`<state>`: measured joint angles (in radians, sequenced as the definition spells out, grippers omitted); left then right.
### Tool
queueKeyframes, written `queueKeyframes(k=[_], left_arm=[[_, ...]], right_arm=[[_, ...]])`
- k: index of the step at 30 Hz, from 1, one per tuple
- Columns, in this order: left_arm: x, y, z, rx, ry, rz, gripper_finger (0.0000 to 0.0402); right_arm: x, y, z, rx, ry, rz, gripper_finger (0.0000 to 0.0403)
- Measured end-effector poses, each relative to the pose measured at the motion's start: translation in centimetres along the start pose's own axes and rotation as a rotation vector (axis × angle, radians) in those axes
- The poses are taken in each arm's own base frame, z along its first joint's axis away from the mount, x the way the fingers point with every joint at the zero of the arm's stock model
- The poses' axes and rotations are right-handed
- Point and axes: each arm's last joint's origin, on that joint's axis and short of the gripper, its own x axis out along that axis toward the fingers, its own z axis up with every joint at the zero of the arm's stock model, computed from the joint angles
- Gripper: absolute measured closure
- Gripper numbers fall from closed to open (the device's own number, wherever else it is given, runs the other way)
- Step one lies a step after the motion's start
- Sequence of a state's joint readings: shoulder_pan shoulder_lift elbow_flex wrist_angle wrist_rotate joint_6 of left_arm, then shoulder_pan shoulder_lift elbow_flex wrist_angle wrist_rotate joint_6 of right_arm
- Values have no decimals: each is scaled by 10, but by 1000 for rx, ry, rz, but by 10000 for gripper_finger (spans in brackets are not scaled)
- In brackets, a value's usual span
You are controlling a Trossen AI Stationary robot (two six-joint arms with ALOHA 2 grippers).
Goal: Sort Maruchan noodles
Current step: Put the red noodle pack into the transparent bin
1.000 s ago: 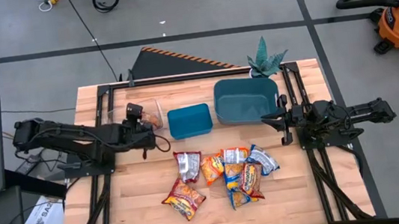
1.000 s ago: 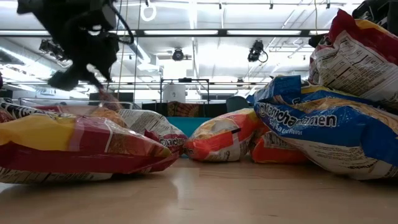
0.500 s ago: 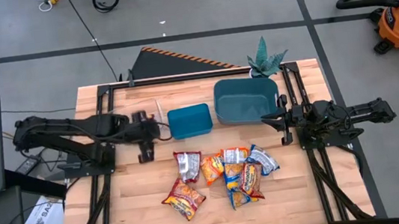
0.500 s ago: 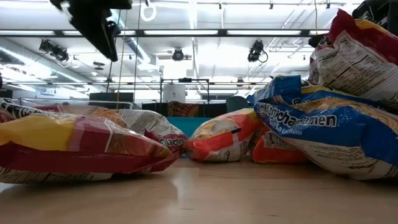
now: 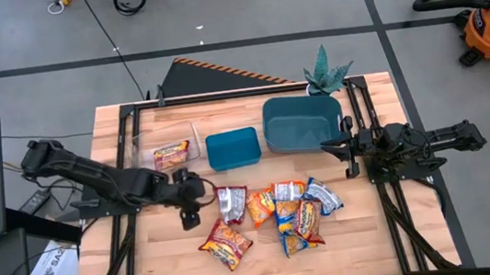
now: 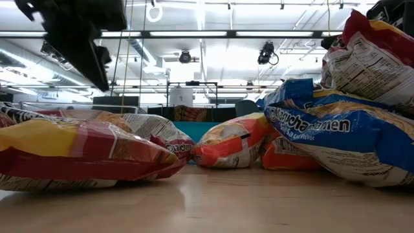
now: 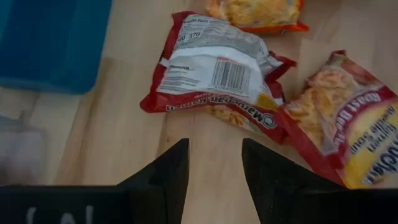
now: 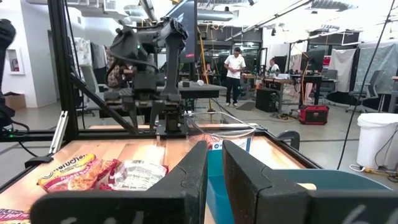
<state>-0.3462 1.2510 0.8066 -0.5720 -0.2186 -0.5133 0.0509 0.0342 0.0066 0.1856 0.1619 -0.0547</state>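
- Crinkly Maruchan noodles, red, orange and blue, heaped just below the small teal bin.
- Left gripper beside the pile, jaws apart, empty.
- Right gripper waits by the large bin, jaws narrow.

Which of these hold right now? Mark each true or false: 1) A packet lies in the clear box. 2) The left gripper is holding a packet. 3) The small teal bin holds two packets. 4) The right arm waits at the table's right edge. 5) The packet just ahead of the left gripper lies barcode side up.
1) True: a red packet lies in the clear box.
2) False: the left gripper is open and empty, above the wood beside the pile.
3) False: the small teal bin shows no packets inside.
4) True: the right gripper sits by the large teal bin, away from the pile.
5) True: the maroon packet shows its barcode.
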Motion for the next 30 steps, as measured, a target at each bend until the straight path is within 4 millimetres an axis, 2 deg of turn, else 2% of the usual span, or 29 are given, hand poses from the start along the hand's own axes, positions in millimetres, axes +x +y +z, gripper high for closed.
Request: queueKeyframes(k=[4, 12, 19, 25, 30], left_arm=[[24, -14, 3, 38, 86, -73, 246], [48, -51, 8, 194, 180, -133, 246], [64, -53, 5, 112, 234, -85, 246], [70, -54, 3, 94, 249, -79, 247], [70, -55, 4, 91, 242, -90, 272]], right_arm=[[0, 0, 1, 1, -6, -1, 348], [0, 0, 2, 3, -17, -1, 348], [0, 0, 2, 4, -21, -2, 348], [0, 0, 2, 3, -21, -2, 348], [0, 0, 2, 3, -21, -2, 348]])
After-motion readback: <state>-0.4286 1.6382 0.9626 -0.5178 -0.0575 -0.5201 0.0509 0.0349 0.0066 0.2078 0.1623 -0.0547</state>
